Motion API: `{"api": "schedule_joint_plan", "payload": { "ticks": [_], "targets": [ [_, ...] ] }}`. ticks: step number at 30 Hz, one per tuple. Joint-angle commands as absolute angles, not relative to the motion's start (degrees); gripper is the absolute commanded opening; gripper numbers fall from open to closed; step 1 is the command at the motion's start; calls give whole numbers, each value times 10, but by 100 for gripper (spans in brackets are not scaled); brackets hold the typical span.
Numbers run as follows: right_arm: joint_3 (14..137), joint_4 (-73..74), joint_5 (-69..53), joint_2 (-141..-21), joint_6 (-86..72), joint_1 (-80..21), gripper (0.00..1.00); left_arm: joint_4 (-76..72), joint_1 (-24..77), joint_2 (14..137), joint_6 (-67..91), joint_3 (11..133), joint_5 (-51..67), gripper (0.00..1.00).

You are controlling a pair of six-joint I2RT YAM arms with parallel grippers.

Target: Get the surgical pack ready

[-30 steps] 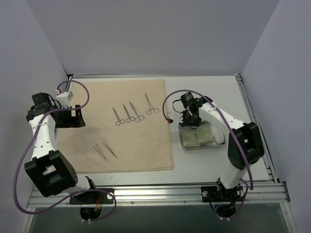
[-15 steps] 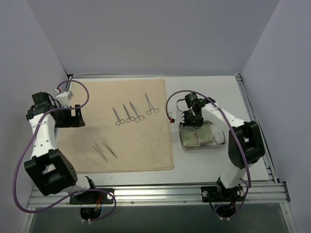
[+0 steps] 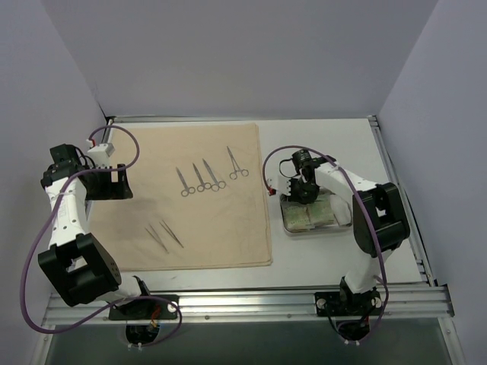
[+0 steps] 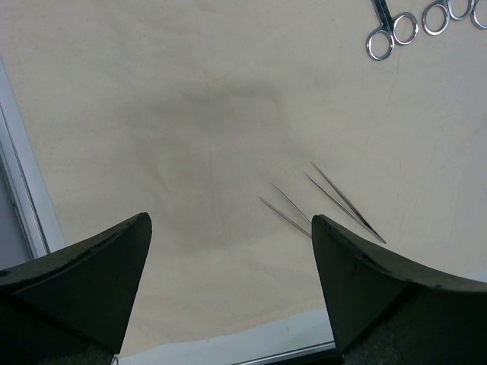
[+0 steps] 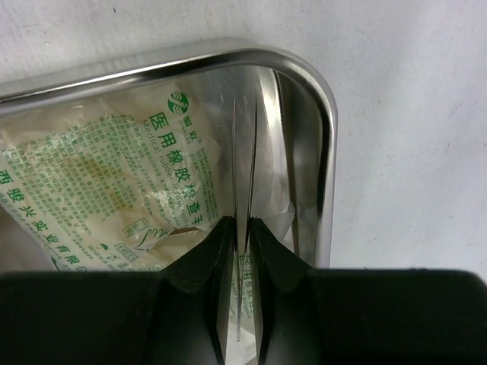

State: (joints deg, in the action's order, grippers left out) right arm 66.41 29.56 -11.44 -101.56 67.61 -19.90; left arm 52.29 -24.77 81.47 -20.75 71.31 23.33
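**Top view.** A large beige cloth [image 3: 221, 228] lies flat over the left and middle of the table [image 3: 335, 144]. Four scissor-handled forceps [image 3: 204, 177] lie in a loose row on the cloth toward its far edge. Two tweezers [image 3: 166, 235] lie side by side nearer its near edge. Just off the cloth's right edge sits the small steel tray [image 3: 285, 226] with two pale green packets [image 3: 313, 215] inside. The right gripper [image 3: 299, 192] reaches down at the tray's far left corner. The left gripper [image 3: 114, 185] hangs over the cloth's left edge, apart from every tool.

**Left wrist view.** The left gripper [image 4: 230, 220] hovers above bare cloth [image 4: 190, 114] with its fingers [image 4: 84, 281] spread wide and nothing between them. The two tweezers [image 4: 335, 201] lie between and beyond the fingertips, close to the cloth's near edge. The ring handles of the forceps [image 4: 392, 30] show at the upper right.

**Right wrist view.** The right gripper [image 5: 241, 224] is inside the tray [image 5: 323, 152], near a rounded corner of its rim. Its fingers [image 5: 198, 266] stand narrow, close on either side of thin steel tweezers [image 5: 243, 167]. These run along the tray floor beside a green-printed packet [image 5: 122, 167]. I cannot tell whether the fingers pinch these tweezers or merely flank them.
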Motion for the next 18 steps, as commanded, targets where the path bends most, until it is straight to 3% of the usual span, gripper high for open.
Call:
{"api": "schedule_joint_plan", "payload": {
  "ticks": [1,5,18],
  "targets": [
    [662,301,-119,-1020,672,-197,10,525,-246,812,-213,745,236,96],
    [671,305,-114,-1017,657,-197,29,525,-246,812,-214,744,235,96],
    [722,339,-52,-937,619,-222,34,522,-246,808,-215,740,238,96]
  ]
}}
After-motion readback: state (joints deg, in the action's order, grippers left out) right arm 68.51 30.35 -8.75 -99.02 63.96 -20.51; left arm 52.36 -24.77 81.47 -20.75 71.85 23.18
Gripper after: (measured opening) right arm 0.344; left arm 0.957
